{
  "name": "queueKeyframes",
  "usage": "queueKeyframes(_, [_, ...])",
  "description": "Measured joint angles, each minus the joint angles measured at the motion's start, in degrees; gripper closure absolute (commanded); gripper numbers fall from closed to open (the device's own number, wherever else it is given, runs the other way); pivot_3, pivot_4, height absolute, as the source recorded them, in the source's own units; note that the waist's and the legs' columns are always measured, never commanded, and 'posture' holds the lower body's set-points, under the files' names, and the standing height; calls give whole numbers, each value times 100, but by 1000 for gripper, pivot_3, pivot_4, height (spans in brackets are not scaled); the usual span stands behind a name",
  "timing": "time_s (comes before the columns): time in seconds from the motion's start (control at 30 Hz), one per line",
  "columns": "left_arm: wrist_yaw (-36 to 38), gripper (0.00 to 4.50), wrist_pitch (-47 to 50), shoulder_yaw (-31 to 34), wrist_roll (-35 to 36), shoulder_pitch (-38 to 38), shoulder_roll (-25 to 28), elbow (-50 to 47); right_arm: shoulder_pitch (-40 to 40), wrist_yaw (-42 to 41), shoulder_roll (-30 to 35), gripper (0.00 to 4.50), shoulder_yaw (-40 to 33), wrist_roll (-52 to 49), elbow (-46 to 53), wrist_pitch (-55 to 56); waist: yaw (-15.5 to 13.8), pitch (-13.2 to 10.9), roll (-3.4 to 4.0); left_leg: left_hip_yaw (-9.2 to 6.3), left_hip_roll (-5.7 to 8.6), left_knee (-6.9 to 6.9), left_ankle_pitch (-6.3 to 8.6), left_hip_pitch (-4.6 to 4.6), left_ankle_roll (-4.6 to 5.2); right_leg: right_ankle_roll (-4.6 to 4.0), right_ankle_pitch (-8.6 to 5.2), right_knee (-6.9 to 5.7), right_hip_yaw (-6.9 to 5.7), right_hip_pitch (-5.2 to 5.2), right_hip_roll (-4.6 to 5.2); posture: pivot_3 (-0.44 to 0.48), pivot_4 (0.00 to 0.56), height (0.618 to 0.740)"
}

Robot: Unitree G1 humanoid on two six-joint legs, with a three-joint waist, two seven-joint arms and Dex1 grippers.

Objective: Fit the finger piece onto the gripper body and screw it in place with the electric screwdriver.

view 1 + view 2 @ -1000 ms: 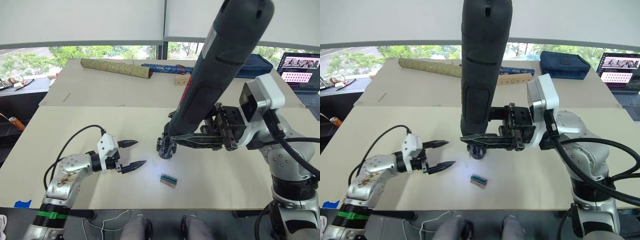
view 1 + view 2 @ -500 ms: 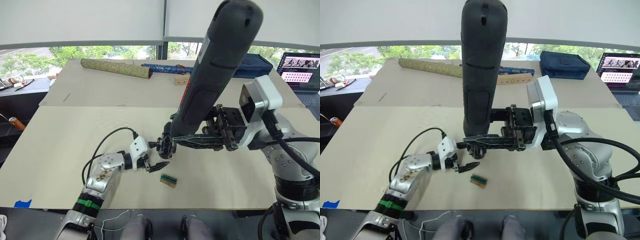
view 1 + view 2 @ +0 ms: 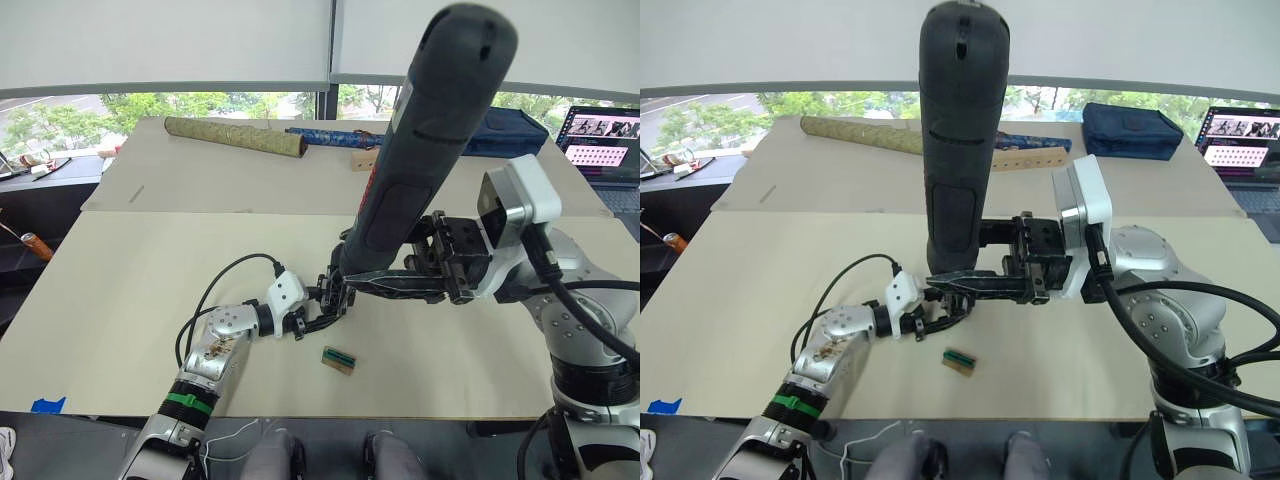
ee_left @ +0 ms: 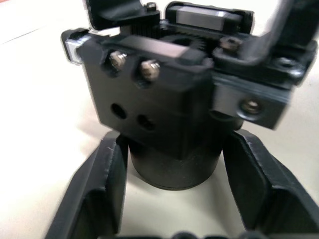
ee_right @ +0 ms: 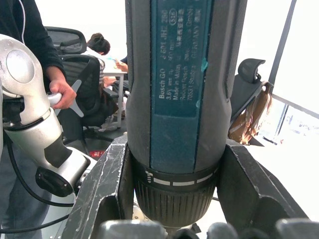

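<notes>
Gripper body (image 4: 167, 117) standing upright on the desk (image 3: 140, 270), round base down, roughly mid-desk, directly beneath the lower end of the electric screwdriver (image 3: 960, 150). Two screws seated in the upper face of its block, two bare holes below them; gear teeth visible at the top. Whether the finger piece is already fitted cannot be told.

Left gripper (image 4: 172, 199) set around the round base, one finger (image 4: 102, 189) on each side, partly open, with slim gaps on both sides by the look of the left wrist view; no firm grip yet. Right gripper (image 5: 174, 189) closed on the electric screwdriver just above its collar, holding it nearly upright, bit end down toward the gripper body, rounded end rising high.

Small green-topped block (image 3: 338, 359) lying on the desk just in front of the gripper body, apart from it. Further back, a patterned roll (image 3: 232, 136), a dark blue pouch (image 3: 1130, 130) and a laptop (image 3: 603, 140) at the desk's far right. People and office chairs visible behind in the right wrist view.

Step in hand, judging from this: steadying the gripper body for screwing. Next move likely calls for closing the left fingers snugly on the base, then bringing the bit squarely onto a screw; a tilted bit or loose hold could tip the block.
</notes>
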State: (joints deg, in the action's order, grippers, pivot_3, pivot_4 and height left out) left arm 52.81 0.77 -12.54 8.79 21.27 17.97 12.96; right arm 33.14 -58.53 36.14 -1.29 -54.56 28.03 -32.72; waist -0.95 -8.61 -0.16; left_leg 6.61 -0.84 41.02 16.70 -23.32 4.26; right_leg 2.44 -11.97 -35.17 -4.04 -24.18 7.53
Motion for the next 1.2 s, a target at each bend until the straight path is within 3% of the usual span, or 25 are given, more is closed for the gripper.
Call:
queueKeyframes(0.4, [1252,2227,-479,-165,-2,821,409,940,-60,-8,57,2605,-1,1,73,0,27,0,0,4,0,-1,0,-2,0,1,0,2,-2,-3,-5,0,150,734])
queueKeyframes(0.63, [1391,2227,-626,-184,-14,979,391,1212,-95,-21,72,2605,-1,1,73,0,30,0,0,4,-1,0,0,-1,1,2,0,3,-2,0,-6,0,150,734])
queueKeyframes(0.67, [1359,1209,-609,-181,-14,977,382,1212,-96,-21,72,2605,-1,1,73,0,30,0,0,3,-1,1,0,-1,1,2,0,3,-1,0,-6,0,150,734])
queueKeyframes(0.77, [1196,59,-586,-169,-88,909,374,1226,-106,-22,72,2605,3,1,75,0,29,0,0,2,-2,2,0,0,1,2,0,1,-1,0,-5,0,150,734])
queueKeyframes(1.0, [1212,59,-519,9,49,527,414,835,-108,-131,73,2605,15,3,75,0,58,0,0,2,-5,-3,-1,2,-1,2,0,0,0,-4,-6,0,150,734])
queueKeyframes(1.2, [767,59,8,109,168,-1,268,37,-108,-139,67,2605,24,44,71,0,33,0,0,1,-4,0,0,-2,0,2,0,2,0,-2,-4,0,150,734])
